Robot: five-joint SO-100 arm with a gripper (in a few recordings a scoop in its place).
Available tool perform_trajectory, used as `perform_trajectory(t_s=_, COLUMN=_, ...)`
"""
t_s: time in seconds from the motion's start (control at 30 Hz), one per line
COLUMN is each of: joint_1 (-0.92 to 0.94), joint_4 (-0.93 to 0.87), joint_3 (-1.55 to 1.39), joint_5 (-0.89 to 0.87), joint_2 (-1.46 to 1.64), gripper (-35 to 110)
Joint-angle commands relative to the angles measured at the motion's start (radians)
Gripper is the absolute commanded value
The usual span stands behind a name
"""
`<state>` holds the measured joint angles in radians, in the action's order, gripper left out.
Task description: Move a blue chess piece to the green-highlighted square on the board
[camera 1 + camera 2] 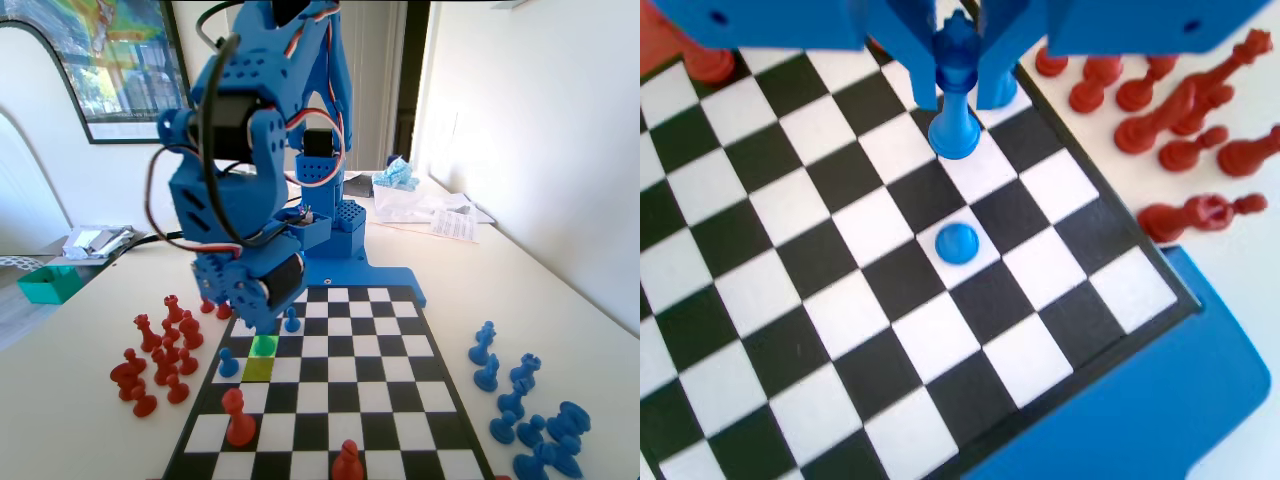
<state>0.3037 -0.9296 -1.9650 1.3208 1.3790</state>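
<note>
Gripper (pixel 958 60) was clamped on the blue chess piece (pixel 956 110) — jaws either side of its top, base low over the board (pixel 790 300), near the green-highlighted square (pixel 264 346), pawn (pixel 957 243) just beside.

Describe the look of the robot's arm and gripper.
The arm is bright blue plastic in blocky printed segments, with black motors set in the joints. Black and red-white wires loop along it. The gripper has two flat blue fingers.

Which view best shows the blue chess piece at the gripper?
The wrist view: the blue chess piece is upright between the gripper jaws, base low over the board. In the fixed view, the arm blocks that spot, next to the green-highlighted square.
</note>
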Motion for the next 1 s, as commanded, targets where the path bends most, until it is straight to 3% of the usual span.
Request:
perform_trajectory(t_s=0.0, joint_1=0.008, joint_4=0.025, joint_3=-0.035, joint_5=0.017, joint_2=0.101, gripper=1)
perform_trajectory(t_s=0.97, joint_1=0.038, joint_4=0.071, joint_3=-0.086, joint_5=0.037, joint_2=0.106, gripper=1)
